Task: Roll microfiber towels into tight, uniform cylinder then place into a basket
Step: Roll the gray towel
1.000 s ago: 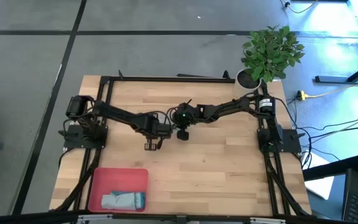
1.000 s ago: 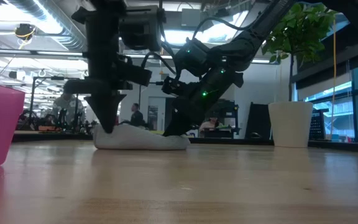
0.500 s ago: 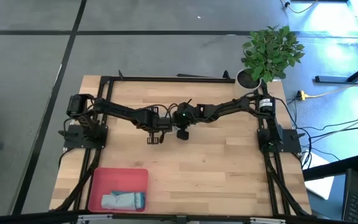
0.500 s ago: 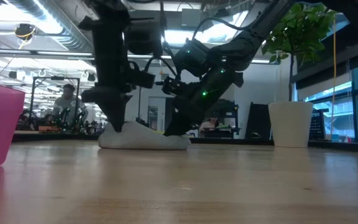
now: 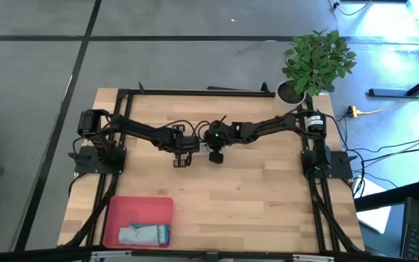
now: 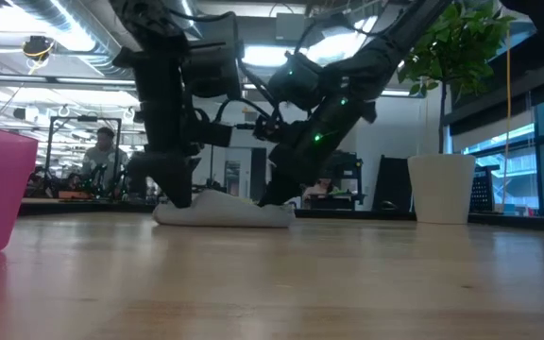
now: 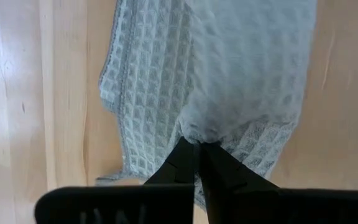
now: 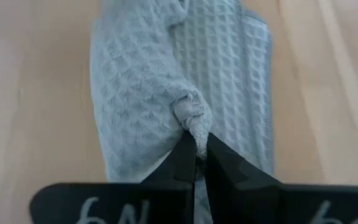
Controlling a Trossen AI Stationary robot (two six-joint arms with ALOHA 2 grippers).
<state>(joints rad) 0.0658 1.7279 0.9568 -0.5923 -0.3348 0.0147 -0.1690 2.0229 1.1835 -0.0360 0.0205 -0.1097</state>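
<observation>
Since a second ago my left end effector has dragged its pinched grey towel edge toward mid-counter, right end effector clenched on the opposite edge, rolling unfinished; a whitish-grey towel and a blue towel sit in the basket.

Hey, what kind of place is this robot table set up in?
Probably a robotics lab or workshop: exposed ceiling ducts, workbenches with a person behind, a potted plant and floor cables beside the wooden table.

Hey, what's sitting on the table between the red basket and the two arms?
Nothing: in the high view, bare wood runs from the basket to the left gripper and right gripper.
</observation>
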